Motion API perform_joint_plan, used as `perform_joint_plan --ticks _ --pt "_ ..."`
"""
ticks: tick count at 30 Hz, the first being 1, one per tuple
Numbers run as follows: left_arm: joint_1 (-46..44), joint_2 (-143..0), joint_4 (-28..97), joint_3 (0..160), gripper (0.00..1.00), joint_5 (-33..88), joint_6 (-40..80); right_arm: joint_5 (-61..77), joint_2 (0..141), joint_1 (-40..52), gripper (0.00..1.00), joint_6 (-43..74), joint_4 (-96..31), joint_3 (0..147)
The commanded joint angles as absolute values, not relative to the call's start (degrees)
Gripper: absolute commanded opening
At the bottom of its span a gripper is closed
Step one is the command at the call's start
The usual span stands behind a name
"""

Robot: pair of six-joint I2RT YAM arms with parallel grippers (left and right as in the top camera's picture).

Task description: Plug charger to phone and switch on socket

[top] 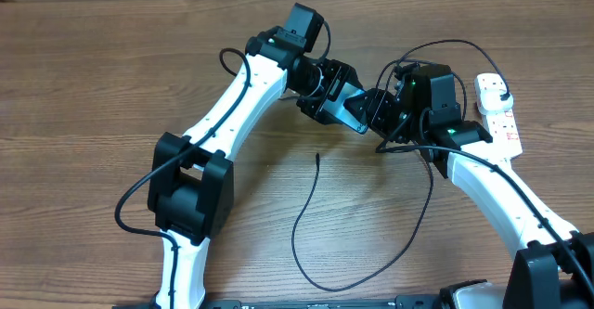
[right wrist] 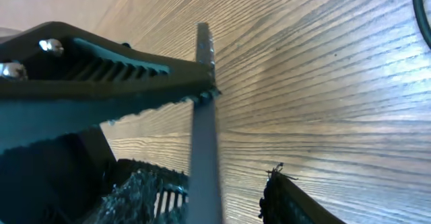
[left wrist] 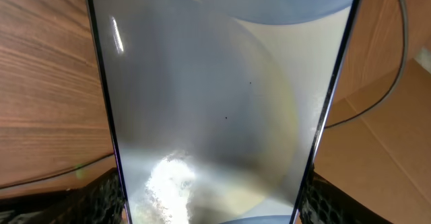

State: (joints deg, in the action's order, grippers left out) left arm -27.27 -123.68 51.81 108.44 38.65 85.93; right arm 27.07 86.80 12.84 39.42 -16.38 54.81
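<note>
The phone (left wrist: pixel 215 103) (top: pixel 357 112) is up off the table (top: pixel 93 68), held between the 2 fingers of the left gripper. In the left wrist view its glossy face fills the space from one finger to the other, and both long edges meet the pads. The screen shows large blue and cream round shapes.

The left arm runs from the near left up across the table. Its white forearm slopes toward the far centre, and the wrist is folded back down and to the right. That brings its gripper nose to nose with the right gripper (top: pixel 385 116).

The right arm comes in from the near right, with its forearm angled to the far left and its wrist block tipped toward the phone. The right wrist view sees the phone edge-on as a thin grey slab between the right gripper's own fingers. The jaws are partly apart, with 1 pad just beside the slab and the other clear of it. A black serrated finger (right wrist: pixel 101 83), apparently the left gripper's, presses on the slab from the side.

The charger (top: pixel 302 216) lies slack on the table below both grippers. Its connector tip (top: pixel 318 157) is free, near the left gripper and below it. The cable loops toward the near edge, passes back under the right gripper and arches over to its black plug (top: pixel 499 94). The plug sits in the socket (top: pixel 501 128), which lies to the right of the right gripper, beside that arm's forearm.
</note>
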Motion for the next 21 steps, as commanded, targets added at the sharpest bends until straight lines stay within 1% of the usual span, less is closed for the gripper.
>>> perform_joint_plan --ticks 1,4,8,9,12,13,19,21 --pt "-28.4 -122.3 51.5 110.1 0.04 38.5 89.0 26.4 86.9 13.2 0.46 38.5 -16.1 55.9" --pt "-28.9 -122.3 51.5 110.1 0.04 38.3 89.3 26.3 86.9 13.2 0.41 38.5 -16.1 55.9" --pt "-29.1 -122.3 51.5 110.1 0.04 38.4 89.4 26.1 86.9 13.2 0.29 38.5 -16.4 55.9" --pt "-29.1 -122.3 51.5 110.1 0.04 38.6 89.7 26.1 86.9 13.2 0.24 38.5 -16.4 55.9" --pt "-29.1 -122.3 51.4 110.1 0.05 38.6 89.8 26.1 86.9 13.2 0.20 38.5 -16.4 55.9" --pt "-29.1 -122.3 51.1 110.1 0.04 38.6 89.8 26.1 86.9 13.2 0.15 38.5 -16.6 55.9" --pt "-29.1 -122.3 50.7 110.1 0.05 38.6 89.8 25.9 86.9 13.2 0.05 38.5 -16.8 55.9" --pt "-29.1 -122.3 50.7 110.1 0.04 38.6 89.8 25.9 86.9 13.2 0.04 38.5 -16.8 55.9"
